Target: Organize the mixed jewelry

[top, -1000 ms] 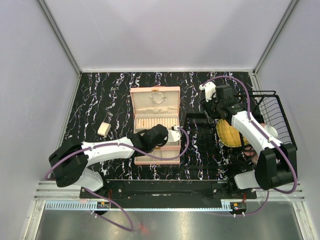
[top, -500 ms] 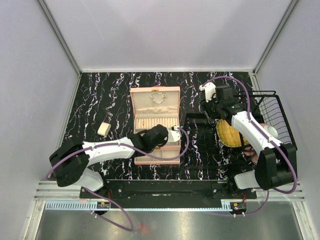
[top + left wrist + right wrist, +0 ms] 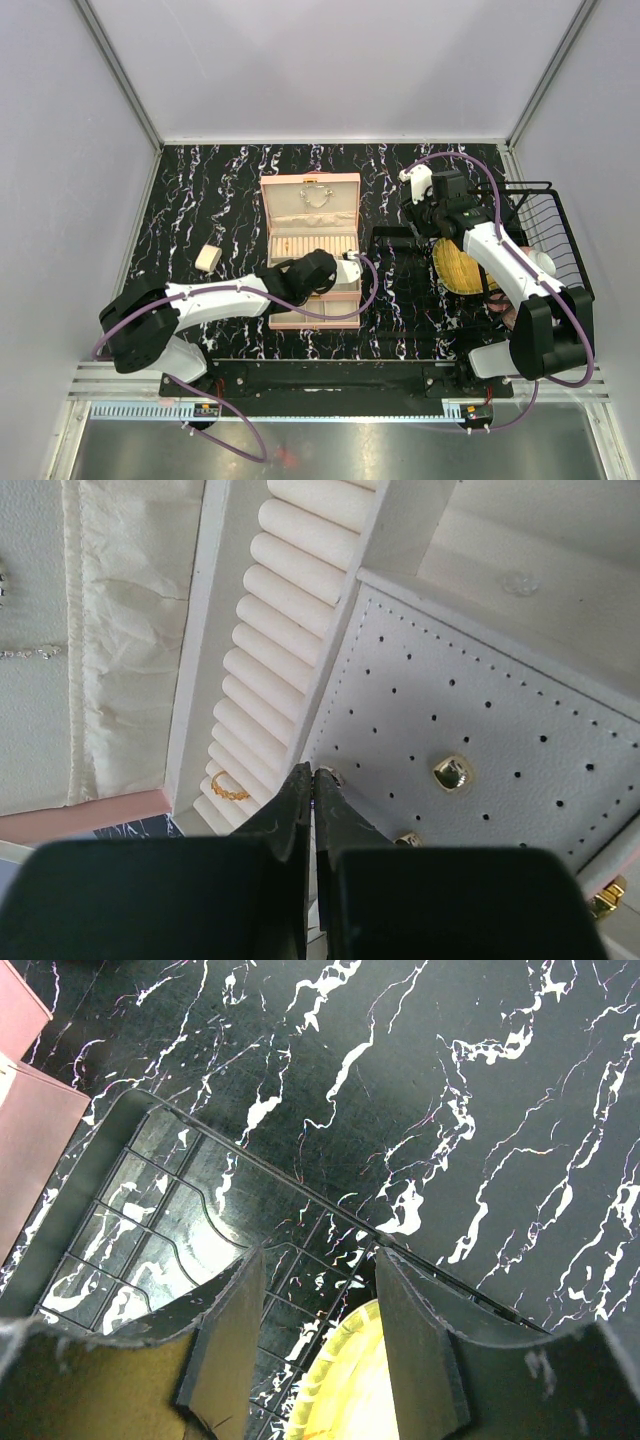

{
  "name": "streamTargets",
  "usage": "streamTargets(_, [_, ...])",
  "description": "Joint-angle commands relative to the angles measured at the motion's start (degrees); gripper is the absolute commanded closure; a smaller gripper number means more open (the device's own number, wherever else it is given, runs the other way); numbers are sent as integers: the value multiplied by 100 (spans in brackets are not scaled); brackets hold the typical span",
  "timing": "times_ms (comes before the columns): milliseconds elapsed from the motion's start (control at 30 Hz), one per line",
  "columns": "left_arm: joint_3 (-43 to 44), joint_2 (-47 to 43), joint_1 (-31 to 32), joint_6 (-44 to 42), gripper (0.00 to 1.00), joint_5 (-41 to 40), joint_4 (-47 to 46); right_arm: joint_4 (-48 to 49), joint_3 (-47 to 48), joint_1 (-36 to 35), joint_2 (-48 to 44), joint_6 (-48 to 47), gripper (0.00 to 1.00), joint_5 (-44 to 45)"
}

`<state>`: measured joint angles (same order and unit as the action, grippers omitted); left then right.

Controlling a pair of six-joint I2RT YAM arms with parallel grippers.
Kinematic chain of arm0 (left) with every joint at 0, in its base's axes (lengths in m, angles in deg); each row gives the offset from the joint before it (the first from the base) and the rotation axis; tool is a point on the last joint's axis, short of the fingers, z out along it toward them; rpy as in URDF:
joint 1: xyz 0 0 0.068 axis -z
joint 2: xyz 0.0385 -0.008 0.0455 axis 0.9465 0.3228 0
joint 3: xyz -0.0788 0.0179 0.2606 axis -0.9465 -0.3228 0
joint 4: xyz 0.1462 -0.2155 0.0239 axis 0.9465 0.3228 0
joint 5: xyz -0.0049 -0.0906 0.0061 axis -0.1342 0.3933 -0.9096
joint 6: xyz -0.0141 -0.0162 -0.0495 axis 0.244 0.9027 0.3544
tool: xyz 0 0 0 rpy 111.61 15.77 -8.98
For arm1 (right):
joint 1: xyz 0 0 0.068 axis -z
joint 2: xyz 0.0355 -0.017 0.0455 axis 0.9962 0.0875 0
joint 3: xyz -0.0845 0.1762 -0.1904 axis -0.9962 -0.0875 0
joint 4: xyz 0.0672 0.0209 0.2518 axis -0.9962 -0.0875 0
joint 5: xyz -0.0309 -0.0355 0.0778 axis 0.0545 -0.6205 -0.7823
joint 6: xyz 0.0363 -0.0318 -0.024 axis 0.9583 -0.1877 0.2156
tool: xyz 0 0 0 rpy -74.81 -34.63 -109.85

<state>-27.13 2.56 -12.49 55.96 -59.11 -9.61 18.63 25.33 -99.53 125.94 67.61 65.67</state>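
Black-fingered, our left gripper (image 3: 312, 774) has its jaws together, tips at the back edge of the cream perforated stud panel (image 3: 520, 710) inside the pink jewelry case (image 3: 310, 180). We see gold studs (image 3: 452, 772) on that panel, a gold ring (image 3: 229, 789) among the ring rolls (image 3: 275, 620), and a thin chain (image 3: 30, 653) against the lid lining. Farther right, our right gripper (image 3: 318, 1260) hovers, jaws apart, above a wire rack (image 3: 150, 1200) and a yellow plate (image 3: 350, 1390).
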Motion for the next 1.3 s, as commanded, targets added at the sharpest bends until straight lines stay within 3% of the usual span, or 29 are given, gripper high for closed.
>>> streamTargets(0, [-6,52,100,253,100,46,66,139,-10,57,-104,-15,46,-85])
streamTargets(433, [117,-36,241,402,94,90,382,139,-10,57,-130,-15,46,-85])
streamTargets(1267, [653,-554,294,359,66,116,936,139,-36,66,-157,3,46,-93])
